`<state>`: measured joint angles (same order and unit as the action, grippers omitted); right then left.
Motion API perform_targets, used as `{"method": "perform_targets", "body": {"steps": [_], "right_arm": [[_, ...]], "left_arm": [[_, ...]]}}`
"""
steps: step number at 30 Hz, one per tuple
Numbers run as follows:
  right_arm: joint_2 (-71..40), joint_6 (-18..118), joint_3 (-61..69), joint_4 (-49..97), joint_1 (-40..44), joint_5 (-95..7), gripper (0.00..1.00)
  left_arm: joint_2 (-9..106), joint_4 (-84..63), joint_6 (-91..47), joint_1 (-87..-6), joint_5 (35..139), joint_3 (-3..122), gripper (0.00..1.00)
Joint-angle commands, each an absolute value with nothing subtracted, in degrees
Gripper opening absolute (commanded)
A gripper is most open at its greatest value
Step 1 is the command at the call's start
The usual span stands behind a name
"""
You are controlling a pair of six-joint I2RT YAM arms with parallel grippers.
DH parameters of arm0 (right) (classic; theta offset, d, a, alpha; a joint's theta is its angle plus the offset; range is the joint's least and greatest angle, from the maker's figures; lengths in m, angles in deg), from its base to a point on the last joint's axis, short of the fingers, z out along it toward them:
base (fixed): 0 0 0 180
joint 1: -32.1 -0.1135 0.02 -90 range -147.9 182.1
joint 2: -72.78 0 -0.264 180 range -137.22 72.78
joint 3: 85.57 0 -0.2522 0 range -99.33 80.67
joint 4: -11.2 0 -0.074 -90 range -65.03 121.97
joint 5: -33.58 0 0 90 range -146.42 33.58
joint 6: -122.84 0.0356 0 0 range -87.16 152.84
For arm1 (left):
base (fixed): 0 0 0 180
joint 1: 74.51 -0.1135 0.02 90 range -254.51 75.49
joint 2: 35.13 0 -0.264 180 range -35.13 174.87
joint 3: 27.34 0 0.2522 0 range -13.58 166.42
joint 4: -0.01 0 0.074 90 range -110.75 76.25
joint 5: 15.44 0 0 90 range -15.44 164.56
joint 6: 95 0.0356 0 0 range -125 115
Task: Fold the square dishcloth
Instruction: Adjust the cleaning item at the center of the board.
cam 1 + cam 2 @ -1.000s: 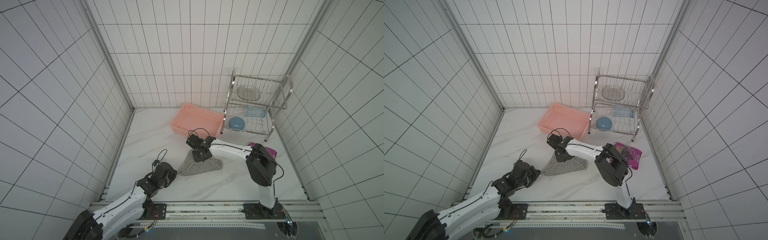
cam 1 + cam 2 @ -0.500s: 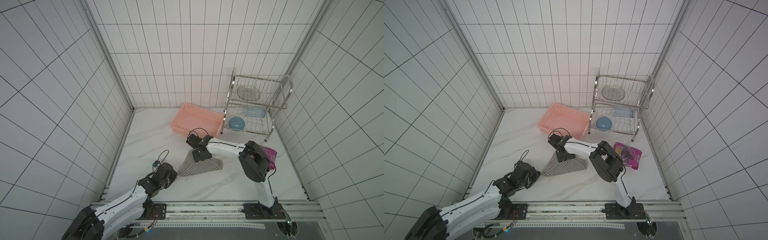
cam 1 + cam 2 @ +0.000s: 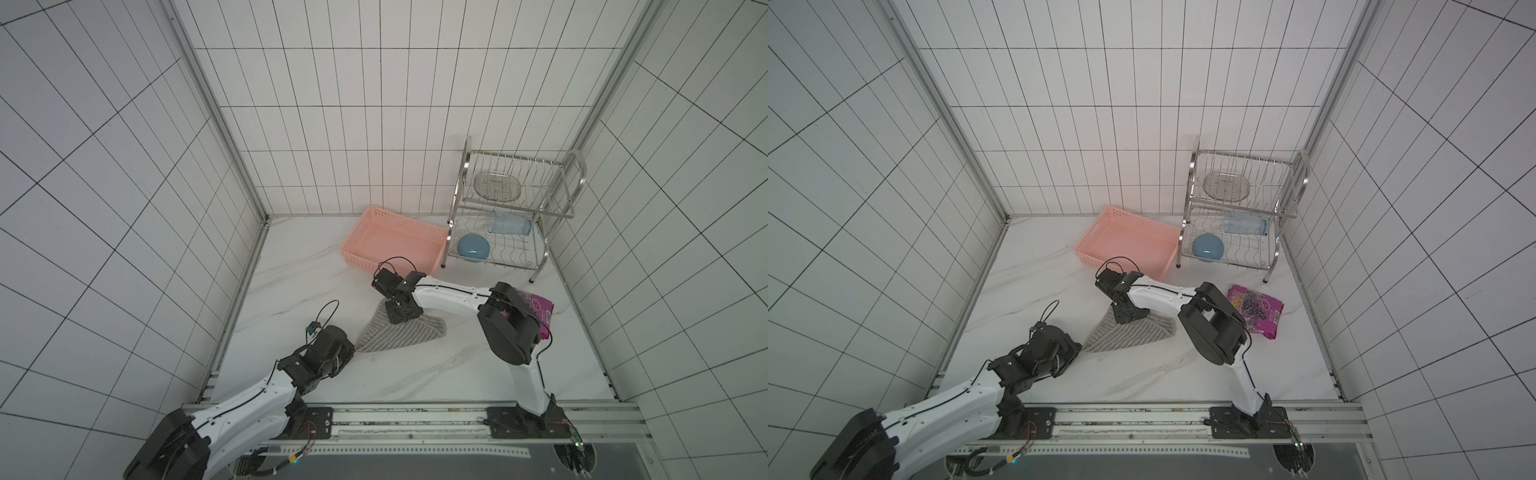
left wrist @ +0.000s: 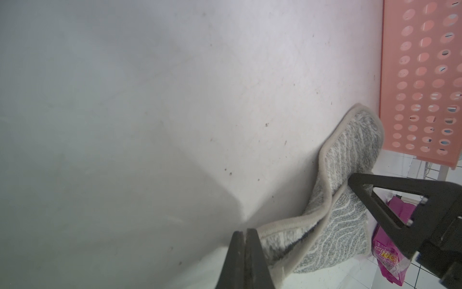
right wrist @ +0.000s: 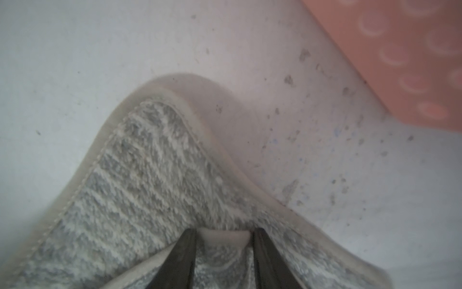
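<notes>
The square dishcloth (image 3: pixel 401 334) (image 3: pixel 1129 334), grey with thin white stripes, lies doubled into a rough triangle in the middle of the marble table. My right gripper (image 3: pixel 394 318) (image 3: pixel 1123 318) presses down on its far corner. In the right wrist view the dishcloth (image 5: pixel 140 175) fills the lower left of the frame, and the right gripper (image 5: pixel 223 235) holds a bunched piece of the pale hem between its fingers. My left gripper (image 4: pixel 246 231) is shut with nothing in it, right beside the dishcloth's (image 4: pixel 350 155) near left corner, whose edge curls up there.
A pink basket (image 3: pixel 407 220) stands just behind the cloth. To the basket's right is a wire dish rack (image 3: pixel 457 208) holding a blue bowl (image 3: pixel 473 247), a clear cup (image 3: pixel 509 224) and a clear dish (image 3: pixel 497 186). A purple snack packet (image 3: pixel 540 309) lies under my right arm's elbow.
My right arm's elbow has swung slightly left over the snack packet, while its gripper stays on the cloth's far corner. The left arm has barely moved.
</notes>
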<state>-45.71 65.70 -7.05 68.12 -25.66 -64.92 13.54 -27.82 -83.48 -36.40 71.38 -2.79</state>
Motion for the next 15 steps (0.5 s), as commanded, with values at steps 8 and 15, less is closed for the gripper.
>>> {"method": "perform_targets", "body": {"steps": [8, 15], "right_arm": [[-38.36, 65.76, -4.38, 69.8, -26.21, -65.41, 0.48], [-28.55, 65.12, 4.14, 67.22, -23.46, -61.19, 0.58]], "left_arm": [[12.13, -28.65, -83.4, -36.18, 70.11, -1.54, 0.0], [10.35, -30.57, -83.14, -36.18, 69.2, -1.33, 0.0]]}}
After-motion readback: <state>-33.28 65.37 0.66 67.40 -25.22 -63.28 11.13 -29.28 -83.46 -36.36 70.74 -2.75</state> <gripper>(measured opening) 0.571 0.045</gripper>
